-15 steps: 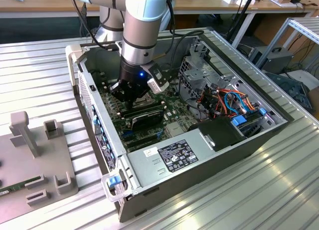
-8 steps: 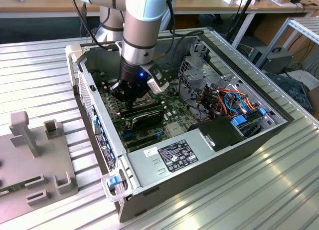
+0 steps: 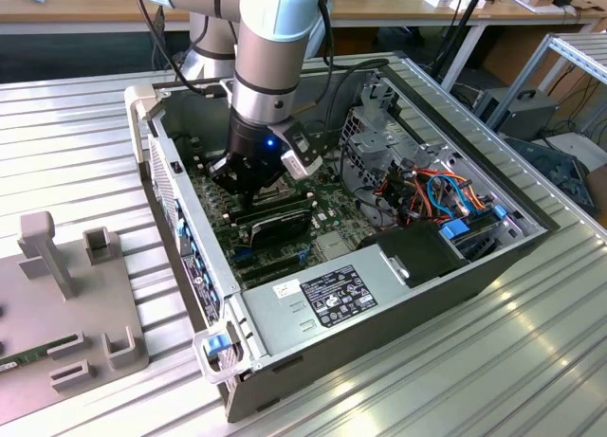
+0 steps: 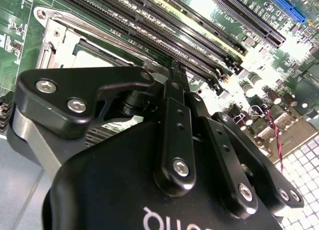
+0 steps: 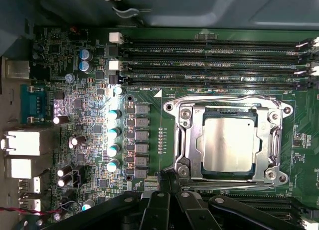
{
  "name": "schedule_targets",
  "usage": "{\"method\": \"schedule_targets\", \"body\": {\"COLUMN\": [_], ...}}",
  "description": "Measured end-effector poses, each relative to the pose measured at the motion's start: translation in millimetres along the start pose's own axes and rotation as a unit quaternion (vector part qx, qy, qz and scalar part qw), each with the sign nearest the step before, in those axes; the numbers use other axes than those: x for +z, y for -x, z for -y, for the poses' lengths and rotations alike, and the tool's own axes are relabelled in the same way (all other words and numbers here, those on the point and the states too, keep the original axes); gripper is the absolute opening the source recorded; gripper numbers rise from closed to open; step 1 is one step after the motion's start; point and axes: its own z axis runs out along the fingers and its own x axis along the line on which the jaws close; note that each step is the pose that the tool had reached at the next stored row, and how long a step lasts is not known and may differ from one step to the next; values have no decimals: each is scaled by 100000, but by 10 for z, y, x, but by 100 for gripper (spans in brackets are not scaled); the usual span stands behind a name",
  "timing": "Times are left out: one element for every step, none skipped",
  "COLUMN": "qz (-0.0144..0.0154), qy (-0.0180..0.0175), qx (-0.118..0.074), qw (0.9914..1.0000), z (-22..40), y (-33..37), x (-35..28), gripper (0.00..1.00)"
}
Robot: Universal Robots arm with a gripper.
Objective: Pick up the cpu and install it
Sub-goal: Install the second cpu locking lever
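One pincer (image 3: 248,183) is lowered inside the open computer case (image 3: 379,309) on the ribbed metal desk (image 3: 531,361), its fingers (image 4: 174,98) seemingly pressed together with nothing pinched between them. Just beyond its tips, the cpu (image 5: 230,144) is seen seated in the socket frame (image 5: 179,140). Empty memory slots (image 5: 209,53) are ranged past the socket. Capacitors (image 5: 113,140) and rear ports (image 5: 22,141) are grouped beside it. White board lettering is visible but not legible.
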Motion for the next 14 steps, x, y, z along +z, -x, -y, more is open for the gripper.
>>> {"method": "schedule_targets", "body": {"qz": [-44, -107, -207, -274, -346, -410, -498, -539, -585, -607, -631, -647, -654, -650], "qy": [7, 19, 3, 1, 4, 3, 9, 6, 0, 1, 5, 3, 8, 18], "qx": [-7, -8, -6, -8, -8, -9, -12, -10, -9, -16, -15, -13, -15, -18], "qw": [100000, 100000, 100000, 100000, 99999, 99999, 99999, 99999, 99998, 99998, 99998, 99998, 99998, 99998], "z": [0, 0, 1, 1, 2, 2, 2, 3, 4, 5, 5, 6, 6, 6], "y": [0, 0, -1, -1, -2, -2, -3, -3, -5, -5, -6, -7, -8, -8], "x": [-11, -23, -42, -56, -71, -84, -103, -117, -148, -168, -199, -218, -236, -243], "gripper": [11, 11, 11, 11, 11, 11, 11, 11, 11, 11, 11, 11, 11, 11]}}
